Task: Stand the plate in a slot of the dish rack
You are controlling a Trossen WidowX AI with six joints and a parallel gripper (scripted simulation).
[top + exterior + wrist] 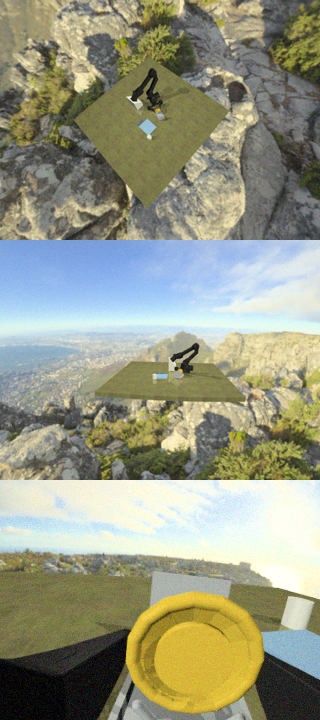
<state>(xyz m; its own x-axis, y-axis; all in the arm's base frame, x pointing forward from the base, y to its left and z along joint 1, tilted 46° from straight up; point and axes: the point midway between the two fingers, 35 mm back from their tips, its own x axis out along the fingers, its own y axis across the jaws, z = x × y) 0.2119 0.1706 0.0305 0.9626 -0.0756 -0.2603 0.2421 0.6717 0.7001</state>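
A yellow plate (195, 650) stands upright between my two black fingers in the wrist view. My gripper (193, 649) is shut on the plate's edges. In the top view the plate (157, 110) shows at the near end of the rack (160, 115), under my gripper (155, 104). In the exterior view the plate (180, 371) is at the rack (178, 374).
A light blue mat (147, 126) lies beside the rack, with a small blue object (139, 122) at its edge. A white cylinder (149, 137) stands beyond the mat, also in the wrist view (298, 612). The arm's white base (134, 102) is behind.
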